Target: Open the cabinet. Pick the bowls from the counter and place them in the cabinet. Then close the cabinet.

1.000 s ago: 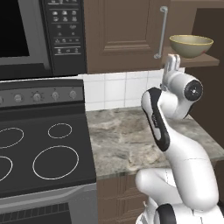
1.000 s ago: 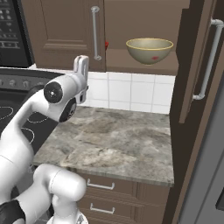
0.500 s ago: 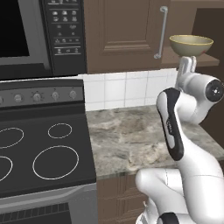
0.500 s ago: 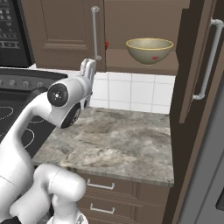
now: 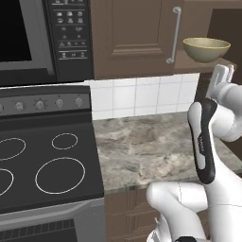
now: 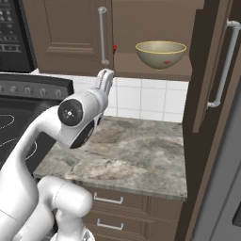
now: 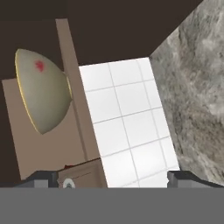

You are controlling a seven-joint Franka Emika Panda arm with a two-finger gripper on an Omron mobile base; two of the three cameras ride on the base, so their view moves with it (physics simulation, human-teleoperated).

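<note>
While the arm rises from the base, the gripper (image 6: 104, 78) points upward with its fingers spread wide and nothing between them. It stands below the cabinet (image 6: 66, 33) shelf, in front of the white tiled backsplash (image 6: 141, 99) and above the counter (image 6: 127, 155). In the left base view the gripper (image 5: 221, 78) sits just below and slightly right of the beige bowl (image 5: 206, 49). That bowl (image 6: 160, 53) rests upright on the wooden shelf (image 6: 141, 66) in the open right half of the cabinet; a small red mark shows on its side. In the hand view the bowl (image 7: 41, 96) appears rolled sideways against the shelf edge, with the fingertips (image 7: 181, 178) set well apart at the bottom. A sliver of red (image 6: 114, 47) shows just behind the closed left door's bar handle (image 6: 102, 35); what it belongs to cannot be told. The right door (image 6: 212, 70) stands swung open. To the left lie the black stovetop (image 5: 42, 165) and the microwave (image 5: 45, 38).
</note>
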